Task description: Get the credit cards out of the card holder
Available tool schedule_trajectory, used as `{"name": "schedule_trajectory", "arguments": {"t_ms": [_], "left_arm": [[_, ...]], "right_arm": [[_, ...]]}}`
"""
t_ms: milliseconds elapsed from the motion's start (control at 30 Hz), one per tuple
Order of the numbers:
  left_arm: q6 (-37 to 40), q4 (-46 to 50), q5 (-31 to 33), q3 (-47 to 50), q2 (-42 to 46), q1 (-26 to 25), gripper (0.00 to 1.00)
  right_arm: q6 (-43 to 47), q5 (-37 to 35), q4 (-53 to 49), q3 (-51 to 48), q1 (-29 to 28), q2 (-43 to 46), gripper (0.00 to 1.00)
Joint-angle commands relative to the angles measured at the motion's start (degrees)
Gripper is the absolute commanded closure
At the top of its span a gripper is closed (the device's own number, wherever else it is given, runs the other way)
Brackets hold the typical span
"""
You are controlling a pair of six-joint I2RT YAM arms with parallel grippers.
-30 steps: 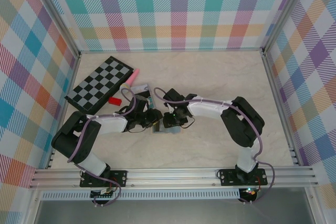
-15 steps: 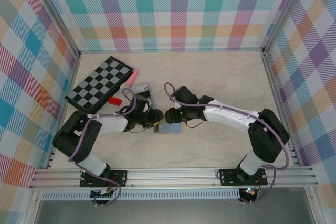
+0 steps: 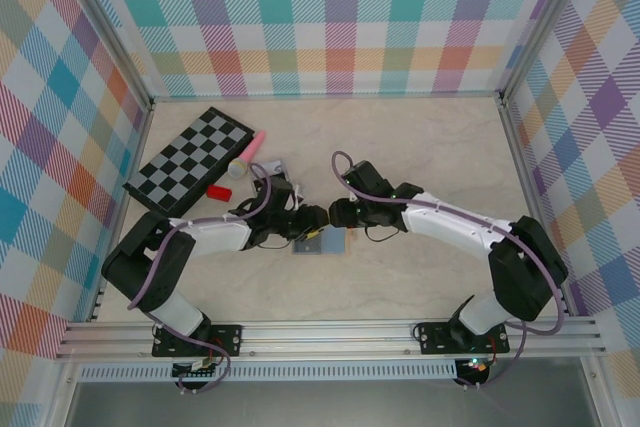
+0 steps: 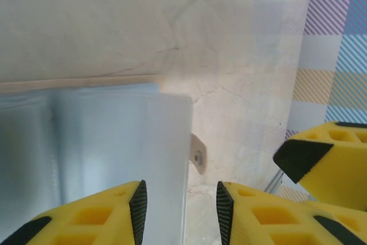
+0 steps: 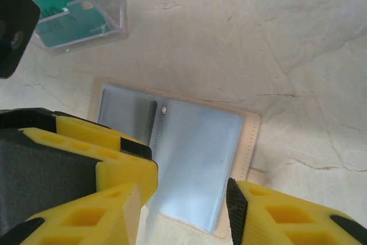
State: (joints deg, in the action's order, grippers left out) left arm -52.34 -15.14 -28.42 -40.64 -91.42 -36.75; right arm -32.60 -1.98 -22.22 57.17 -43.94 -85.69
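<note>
Finds the card holder [image 3: 322, 241] lying open and flat on the pale marbled surface [image 3: 430, 157], toward the near middle, right between the two arm tips. Shows light-blue inner panels facing up inside a tan rim, with a small snap stud [image 5: 164, 109] beside the fold. Puts the left claw [image 3: 315, 225] over the holder's left part and the right claw [image 3: 336, 218] over its far right edge, tips almost meeting.

Through the left wrist camera, catches the left claw's jaws standing apart, with the edge of a blue panel [image 4: 114, 142] reaching into the gap yet clear of the right-hand pad [image 4: 222, 207]; clamps nothing. Picks out a tan snap tab [image 4: 196, 156] just past that edge, plus a yellow finger [image 4: 330, 164] of the right claw off to the side.

Through the right wrist camera, looks down between the right claw's parted jaws onto the open holder; grips nothing, and cannot tell about contact. Notes a clear plastic case [image 5: 112, 4] with a teal item [image 5: 63, 7] just beyond the holder, and a chequered board [image 3: 190, 160], a pink piece [image 3: 254, 144] and a red piece [image 3: 217, 191] further left.
</note>
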Motion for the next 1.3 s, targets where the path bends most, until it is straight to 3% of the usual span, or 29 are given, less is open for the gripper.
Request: {"name": "schedule_trajectory", "arguments": {"t_ms": [0,233,500,633,833,1000,1167,1267], "left_arm": [[2.05,0.72,-0.38,-2.71,-1.83,-1.62,0.60],[2.18,2.31,1.16,-4.45,-4.45,-2.61,0.58],[7.64,23.25,15.15,-2.26,11.12,1.64,0.61],[6.59,29.86,20.50,1.29,18.07,6.99,0.54],[4.44,29.88,17.52,6.76,23.48,13.94,0.42],[3.54,27.69,14.19,8.45,24.23,15.48,0.39],[2.43,21.60,8.82,9.76,22.63,15.66,0.43],[1.98,19.01,6.47,10.05,21.41,15.66,0.50]], "right_arm": [[-2.17,-1.76,-0.02,-0.95,0.74,2.42,0.54],[-2.39,0.15,-0.64,-0.93,1.67,2.01,0.55],[-1.57,6.18,-2.40,2.90,1.25,-4.05,0.55],[-0.80,5.24,-7.29,8.93,-1.66,-10.48,0.52],[-0.45,1.14,-14.07,17.16,-7.05,-19.93,0.33],[-0.27,-0.72,-18.21,21.20,-8.84,-25.22,0.28],[0.21,-1.77,-21.34,23.71,-9.36,-29.70,0.28],[0.48,-2.08,-21.51,23.81,-9.36,-31.16,0.40]]}}
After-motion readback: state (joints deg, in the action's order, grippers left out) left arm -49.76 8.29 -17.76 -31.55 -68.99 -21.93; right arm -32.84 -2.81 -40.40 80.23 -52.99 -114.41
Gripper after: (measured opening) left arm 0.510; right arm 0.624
